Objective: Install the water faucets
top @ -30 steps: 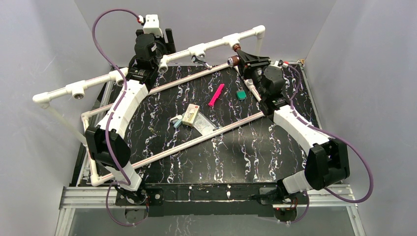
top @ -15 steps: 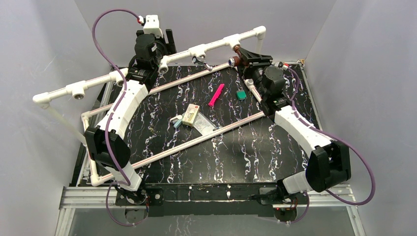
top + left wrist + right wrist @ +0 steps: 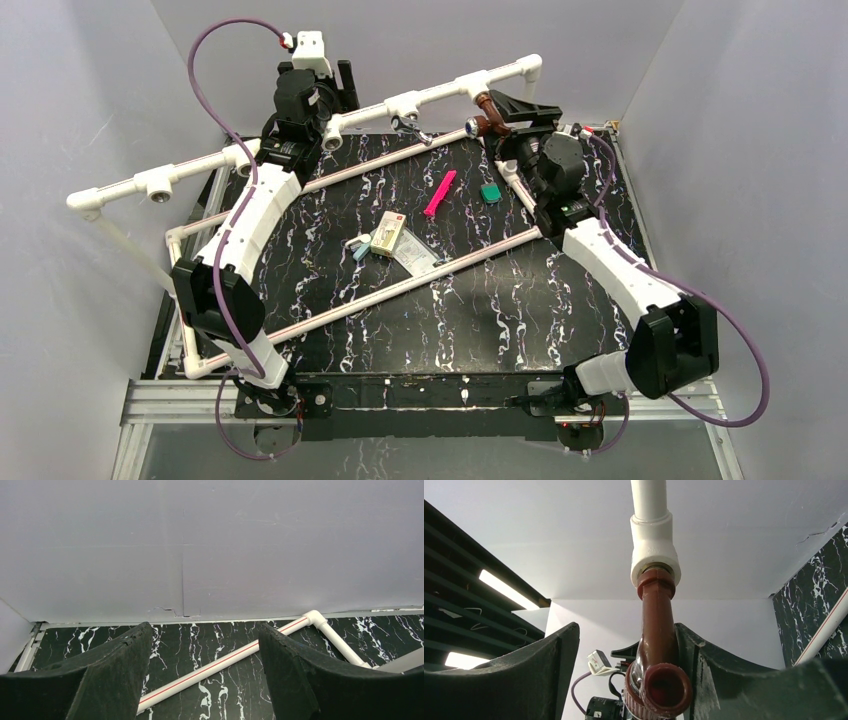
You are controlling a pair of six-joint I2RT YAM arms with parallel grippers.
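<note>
Faucet (image 3: 658, 645): reddish-brown, bent spout, in white tee socket (image 3: 654, 545).
Position: lower centre, between right tool (image 3: 626, 635) fingers.
Tool state: right tool apart; left tool (image 3: 205, 630) apart.

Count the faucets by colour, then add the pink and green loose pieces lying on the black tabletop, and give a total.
Reddish-brown faucet: 1
Silver faucet: 1
Pink strip: 1
Green piece: 1
Total: 4

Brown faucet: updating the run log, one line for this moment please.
brown faucet: in white tee | right gripper: jaws open around it | left gripper: open, empty
</note>
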